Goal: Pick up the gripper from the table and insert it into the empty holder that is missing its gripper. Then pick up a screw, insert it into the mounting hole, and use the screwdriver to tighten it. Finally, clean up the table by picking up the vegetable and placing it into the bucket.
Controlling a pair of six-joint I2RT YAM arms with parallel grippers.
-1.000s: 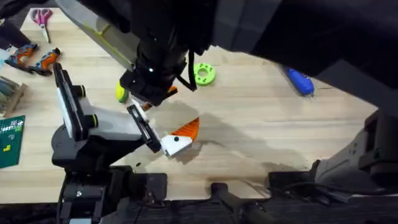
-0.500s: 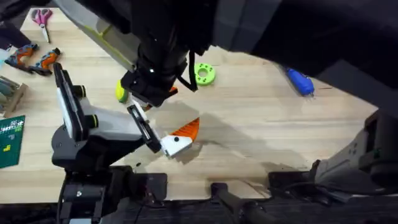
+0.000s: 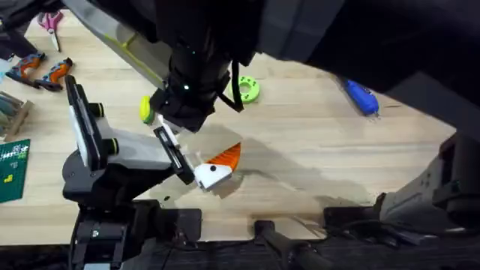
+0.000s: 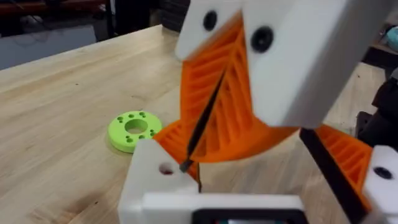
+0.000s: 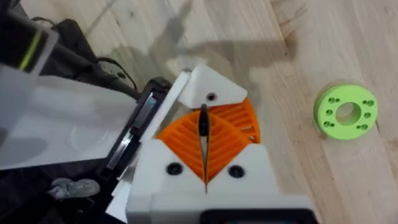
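Overhead, we count one blue screwdriver (image 3: 361,97) lying well apart at the far right of the table (image 3: 315,157). There is one green disc (image 3: 246,88) near the middle and one yellow-green vegetable (image 3: 146,110) beside the dark arm that hangs over the middle. One pair of pink scissors (image 3: 51,21) and what look like two orange-handled tools (image 3: 45,71) lie at the far left.

The one orange gripper (image 3: 226,156) sits against the one white holder (image 3: 212,174) at the tip of the arm with the white-grey link (image 3: 131,154).

In the right wrist view, we see the right gripper (image 5: 204,134) directly over that holder. Its two orange pads are pressed together on a slim dark screw (image 5: 203,121), which points at the holder's single mounting hole.

In the left wrist view, the left gripper (image 4: 267,180) is spread wide and grasps nothing. One white finger (image 4: 155,186) stands at each side, and the clenched right gripper hangs close before it.
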